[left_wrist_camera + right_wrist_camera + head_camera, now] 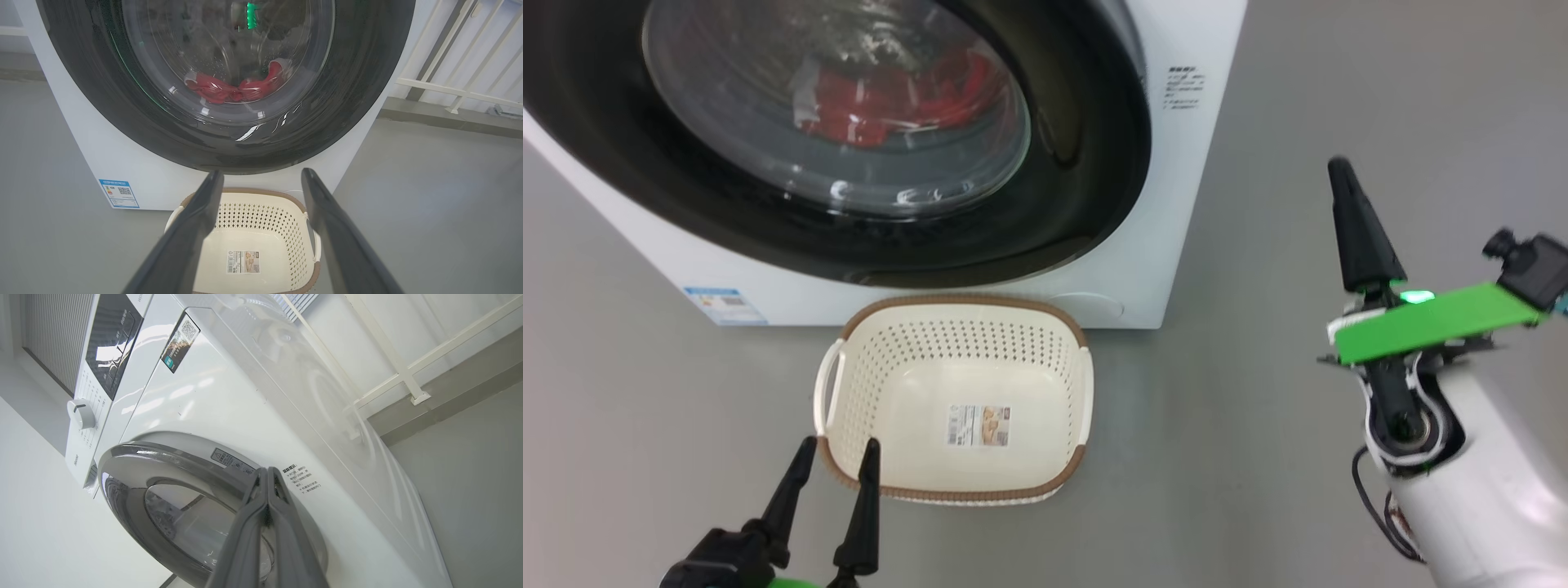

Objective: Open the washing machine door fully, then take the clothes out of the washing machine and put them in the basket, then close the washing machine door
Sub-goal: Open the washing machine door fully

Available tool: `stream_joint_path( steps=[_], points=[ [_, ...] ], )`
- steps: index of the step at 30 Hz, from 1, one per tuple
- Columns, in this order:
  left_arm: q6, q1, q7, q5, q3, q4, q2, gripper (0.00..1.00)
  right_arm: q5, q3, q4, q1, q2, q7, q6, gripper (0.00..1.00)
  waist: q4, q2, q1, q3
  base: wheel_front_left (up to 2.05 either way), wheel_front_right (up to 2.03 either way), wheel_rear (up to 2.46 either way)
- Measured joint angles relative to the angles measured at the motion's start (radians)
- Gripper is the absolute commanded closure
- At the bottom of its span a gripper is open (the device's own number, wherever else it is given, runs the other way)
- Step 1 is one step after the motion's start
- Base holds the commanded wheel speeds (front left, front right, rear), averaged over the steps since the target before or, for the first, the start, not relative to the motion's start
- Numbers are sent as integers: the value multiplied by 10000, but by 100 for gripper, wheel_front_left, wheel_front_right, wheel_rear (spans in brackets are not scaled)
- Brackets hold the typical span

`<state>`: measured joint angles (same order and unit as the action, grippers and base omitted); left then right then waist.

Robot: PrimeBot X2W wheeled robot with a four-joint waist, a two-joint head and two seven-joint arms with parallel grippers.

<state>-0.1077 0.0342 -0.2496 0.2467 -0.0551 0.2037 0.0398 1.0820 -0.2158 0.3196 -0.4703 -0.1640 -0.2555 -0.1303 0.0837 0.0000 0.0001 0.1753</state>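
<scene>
Lengthwise, the basket (964,343) parallels the washing machine (1176,204) front, mouth upward.

We see the washing machine door (1094,163) at twelve o'clock: glossy black rim, clear reflective glass. The washing machine (1176,245) casing is smooth, shiny white. Behind the glass the clothes (890,98) look like soft red cloth. At six o'clock the basket (964,347) is matt cream perforated plastic with a brown woven-look rim and a paper label (978,425) inside. The floor (1258,449) is matt grey.
</scene>
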Motion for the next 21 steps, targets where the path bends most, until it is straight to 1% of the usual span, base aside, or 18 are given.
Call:
stream_joint_path(
  steps=[3,7,11,16,21],
  points=[
    [0,217,0,59,-174,2,-2,0,1371,-451,63,-637,-278,46,0,100,186,0,0,278,0,0,0],
    [0,549,0,207,-424,2,-4,0,3087,-734,10,-1399,-698,742,0,100,431,0,0,678,0,0,0],
    [2,796,0,297,-642,2,-6,0,4389,-757,-31,-1973,-1043,1693,0,100,680,0,0,1066,0,0,0],
    [15,970,0,416,-834,21,-8,0,5354,-554,174,-2543,-1287,2991,0,100,982,0,0,1491,0,0,0],
    [31,1194,0,706,-991,46,-10,0,6378,-194,577,-3125,-1317,4704,0,100,1218,0,0,1860,0,0,0]
  ],
)
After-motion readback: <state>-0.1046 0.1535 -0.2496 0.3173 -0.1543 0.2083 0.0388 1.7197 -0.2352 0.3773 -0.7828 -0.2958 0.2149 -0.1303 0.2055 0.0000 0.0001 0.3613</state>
